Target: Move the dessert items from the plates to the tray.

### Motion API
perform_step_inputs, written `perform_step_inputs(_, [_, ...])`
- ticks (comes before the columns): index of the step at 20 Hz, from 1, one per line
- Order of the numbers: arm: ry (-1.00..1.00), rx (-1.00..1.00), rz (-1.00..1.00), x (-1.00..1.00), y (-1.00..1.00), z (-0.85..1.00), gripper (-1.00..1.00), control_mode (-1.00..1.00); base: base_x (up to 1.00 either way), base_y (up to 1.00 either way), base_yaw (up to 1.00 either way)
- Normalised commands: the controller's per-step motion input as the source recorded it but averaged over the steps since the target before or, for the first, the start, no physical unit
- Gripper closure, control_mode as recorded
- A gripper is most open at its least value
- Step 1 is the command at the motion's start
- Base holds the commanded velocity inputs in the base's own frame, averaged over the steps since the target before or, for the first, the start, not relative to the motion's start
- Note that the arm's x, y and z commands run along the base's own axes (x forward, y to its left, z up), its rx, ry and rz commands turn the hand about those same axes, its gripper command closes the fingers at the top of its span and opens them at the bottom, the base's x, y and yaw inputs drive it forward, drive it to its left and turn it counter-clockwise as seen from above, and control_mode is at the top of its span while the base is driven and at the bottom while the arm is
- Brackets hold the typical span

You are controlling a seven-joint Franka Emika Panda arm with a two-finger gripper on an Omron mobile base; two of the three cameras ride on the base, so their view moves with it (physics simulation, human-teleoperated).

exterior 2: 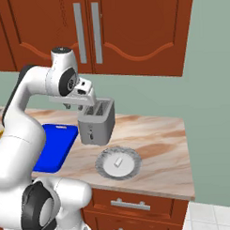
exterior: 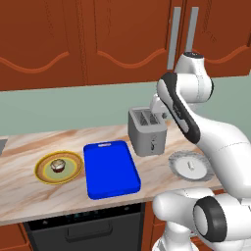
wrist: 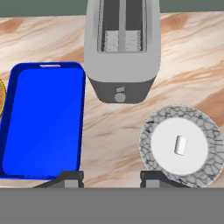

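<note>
While you read the desk [exterior: 29,196] from left to right, you meet the yellow plate [exterior: 59,167] first, with the cupcake [exterior: 58,165] sitting in its green centre. Just beside it lies the blue tray [exterior: 111,169], bare, its slot handle at the far end. Next comes the grey toaster [exterior: 147,131], standing behind the gap between tray and grey plate. Farthest right is the grey plate [wrist: 182,145], with the small white piece [wrist: 180,145] lying near the middle of its white centre.

Your end effector [wrist: 111,179] hangs high over the desk in front of the toaster, holding nothing; its fingers [wrist: 72,178] stand partly apart, with only marble between them. Nothing has reached the tray, so I judge you are at the approach for a first pickup. The white piece is the nearer target: shift the hand toward the grey plate until the piece sits between the fingers, line them across its narrow side, then descend straight. It is tiny and lies flat, so expect a low, careful pinch.
</note>
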Motion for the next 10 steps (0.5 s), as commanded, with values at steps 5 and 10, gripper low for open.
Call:
perform_step_inputs(5, [0.02, 0.0, 0.0, 0.0, 0.01, 0.0, -1.0, -1.0, 0.0, 0.0, 0.0])
perform_step_inputs(10, [0.09, 0.01, 0.0, -0.18, 0.16, -0.35, -1.0, -1.0, 0.0, 0.0, 0.0])
